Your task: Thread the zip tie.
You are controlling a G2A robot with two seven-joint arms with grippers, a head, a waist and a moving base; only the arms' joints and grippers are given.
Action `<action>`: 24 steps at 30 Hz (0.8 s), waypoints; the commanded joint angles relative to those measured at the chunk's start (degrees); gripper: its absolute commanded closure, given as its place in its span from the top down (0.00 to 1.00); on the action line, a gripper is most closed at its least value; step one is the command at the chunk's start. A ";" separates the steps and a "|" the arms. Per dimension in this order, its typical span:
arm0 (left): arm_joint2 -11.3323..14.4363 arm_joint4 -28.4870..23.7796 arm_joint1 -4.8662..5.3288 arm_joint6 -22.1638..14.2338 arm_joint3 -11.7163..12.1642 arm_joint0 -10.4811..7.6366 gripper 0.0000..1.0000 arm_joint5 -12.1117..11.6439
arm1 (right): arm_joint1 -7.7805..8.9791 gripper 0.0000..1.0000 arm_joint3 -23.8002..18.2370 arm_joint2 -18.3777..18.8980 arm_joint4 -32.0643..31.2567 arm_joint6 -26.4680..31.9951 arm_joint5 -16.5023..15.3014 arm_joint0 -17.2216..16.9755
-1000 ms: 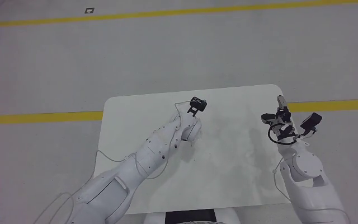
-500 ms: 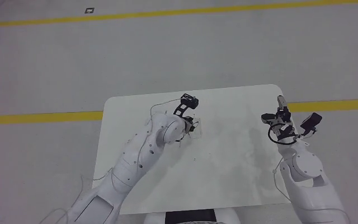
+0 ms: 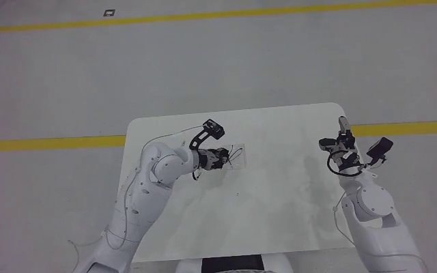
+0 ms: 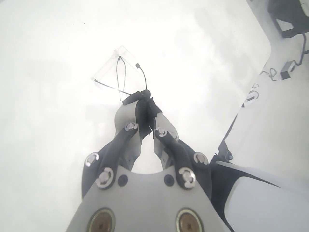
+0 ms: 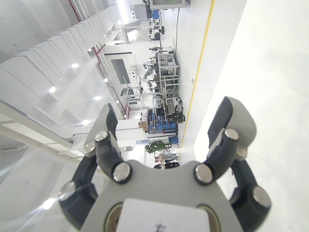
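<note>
Lifting looks like the step in hand. The left claw [image 4: 143,97] has its jaws drawn together on the tail of a thin black plastic zip tie [image 4: 144,77], whose small square head curves away from the fingertips. It sits over the white tabletop [image 3: 287,198], left of centre. Just beyond lies a clear rectangular plastic sheet [image 4: 108,66] with two more black ties [image 4: 108,86] across it, one bent into a loop and one straight.

The right claw [image 5: 169,112] is spread wide with nothing in it. It hangs above the tabletop's right edge, well apart from the zip tie.

Threading has probably not begun, since head and tail are apart. The next move likely calls for bringing the head and tail together. The right claw would come across to steady the head so the tail can meet its slot, which needs fine alignment.

The pads hide how much tail they grip. I cannot tell how high the zip tie is above the sheet. The slot is too small to make out, and the sheet's near edge is hard to trace.
</note>
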 commanded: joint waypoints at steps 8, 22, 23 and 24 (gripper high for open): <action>3.96 -7.82 3.58 2.60 3.02 -2.56 0.00 0.00 | 0.00 1.00 0.00 0.00 0.00 0.00 0.00 0.00; 3.22 -13.11 3.68 3.35 3.99 -2.32 0.00 0.00 | 0.00 1.00 0.00 0.00 0.00 0.00 0.00 0.00; 2.15 -17.58 3.96 1.76 4.80 -2.84 0.00 0.00 | 0.00 1.00 0.00 0.00 0.00 0.00 0.00 0.00; 1.46 -19.78 4.26 0.23 5.22 -3.33 0.00 0.00 | 0.00 1.00 0.00 0.00 0.00 0.00 0.00 0.00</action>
